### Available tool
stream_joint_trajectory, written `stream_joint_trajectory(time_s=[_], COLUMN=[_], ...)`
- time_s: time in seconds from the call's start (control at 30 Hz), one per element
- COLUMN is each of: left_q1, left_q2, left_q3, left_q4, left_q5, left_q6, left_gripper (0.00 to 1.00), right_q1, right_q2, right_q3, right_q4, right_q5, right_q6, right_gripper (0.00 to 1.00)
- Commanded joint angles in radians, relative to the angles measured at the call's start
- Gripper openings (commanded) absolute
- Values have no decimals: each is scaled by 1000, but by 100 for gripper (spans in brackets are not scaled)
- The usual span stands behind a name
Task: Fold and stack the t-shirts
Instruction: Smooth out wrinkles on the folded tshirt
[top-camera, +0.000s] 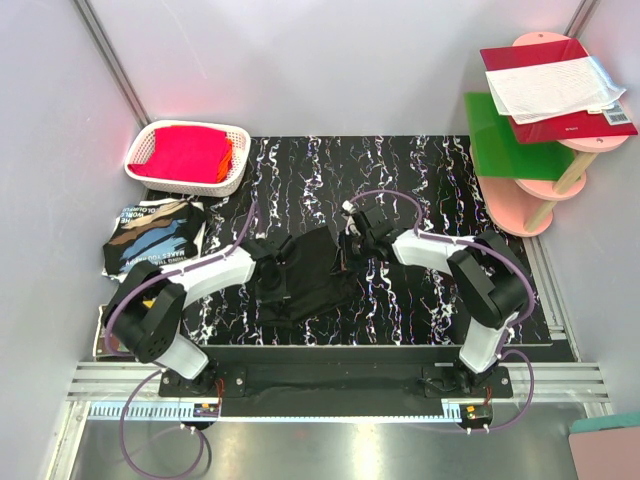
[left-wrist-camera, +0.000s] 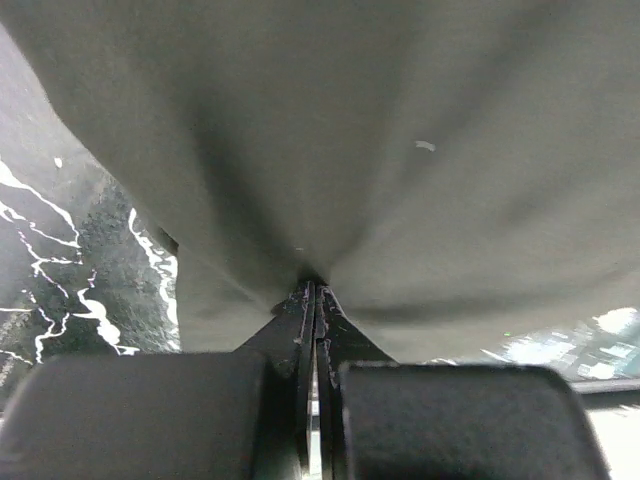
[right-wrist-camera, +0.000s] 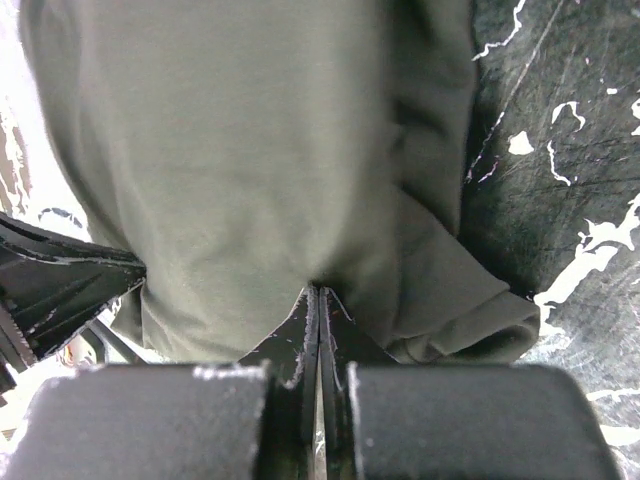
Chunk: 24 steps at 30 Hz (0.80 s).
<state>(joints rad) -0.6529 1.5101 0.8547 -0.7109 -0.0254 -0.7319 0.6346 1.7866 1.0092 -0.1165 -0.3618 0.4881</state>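
A dark t-shirt (top-camera: 305, 272) lies crumpled on the black marbled mat between the two arms. My left gripper (top-camera: 268, 248) is shut on its left edge; in the left wrist view the cloth (left-wrist-camera: 330, 140) bunches at the closed fingertips (left-wrist-camera: 316, 285). My right gripper (top-camera: 352, 228) is shut on the shirt's right edge; in the right wrist view the cloth (right-wrist-camera: 260, 160) fills the frame above the closed tips (right-wrist-camera: 318, 290). A folded black printed t-shirt (top-camera: 152, 235) lies at the left. Red and orange folded shirts (top-camera: 190, 152) sit in a white basket (top-camera: 232, 178).
A pink tiered stand (top-camera: 545, 185) with a green board (top-camera: 505, 135) and a red book (top-camera: 555, 90) stands at the far right. White walls enclose the marbled mat (top-camera: 420, 170). The metal rail (top-camera: 340, 385) runs along the near edge.
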Motion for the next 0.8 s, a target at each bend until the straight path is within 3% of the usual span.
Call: stream_joint_trajectory(time_s=[0.0, 0.17, 0.3, 0.37, 0.47, 0.5, 0.53, 0.6, 0.7, 0.77], left_q1=[-4, -4, -5, -7, -7, -7, -5, -1, 28, 45], left_q2=[44, 47, -43, -97, -235, -310, -345, -425, -465, -470], left_q3=[-51, -54, 9, 53, 98, 105, 106, 89, 46, -8], left_q4=[19, 13, -31, -53, -65, -65, -65, -68, -85, -81], left_q5=[19, 10, -28, -44, -77, -111, -135, -197, -206, -196], left_q6=[-6, -1, 20, 29, 43, 43, 40, 28, 0, -36], left_gripper=[0, 0, 0, 6, 32, 45, 75, 96, 99, 99], right_q1=[0, 0, 0, -1, 0, 0, 0, 0, 0, 0], right_q2=[23, 43, 39, 13, -48, -84, -102, -159, -219, -246], right_q3=[34, 32, 29, 26, 9, 6, 3, -7, -21, -37], right_q4=[35, 34, 34, 35, 35, 35, 35, 41, 48, 60], right_q5=[-17, 0, 7, 11, 30, 41, 46, 61, 87, 101], right_q6=[24, 23, 6, -9, -26, -32, -40, -48, -69, -78], right_gripper=[0, 0, 0, 0, 0, 0, 0, 0, 11, 29])
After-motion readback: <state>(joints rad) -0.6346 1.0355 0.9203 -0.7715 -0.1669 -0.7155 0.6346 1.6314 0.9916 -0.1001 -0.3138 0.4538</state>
